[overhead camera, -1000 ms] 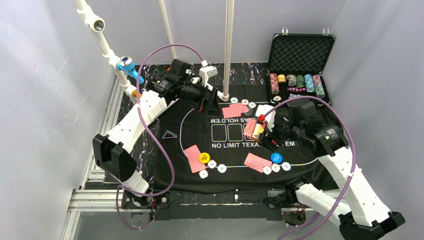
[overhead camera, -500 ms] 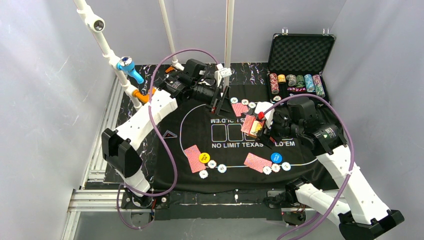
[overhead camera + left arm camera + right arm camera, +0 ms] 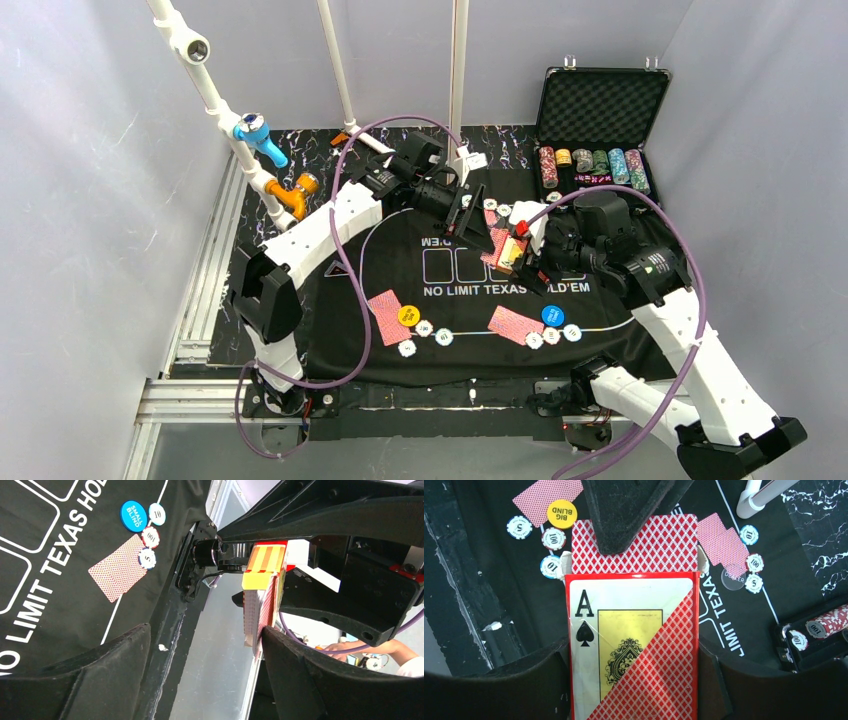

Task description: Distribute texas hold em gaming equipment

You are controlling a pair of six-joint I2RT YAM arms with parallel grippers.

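Right pincer (image 3: 633, 652) clamping card deck (image 3: 624, 610), left pincer (image 3: 205, 635) agape — straddling it

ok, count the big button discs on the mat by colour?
yellow button: 1
blue button: 1
clear button: 1
Total: 3

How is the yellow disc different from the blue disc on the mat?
The yellow disc reads BIG BLIND; the blue disc reads SMALL BLIND. The yellow disc overlaps a red-backed card's edge; the blue disc lies clear of its nearby card. Both are round, flat on the black mat, beside small chips.
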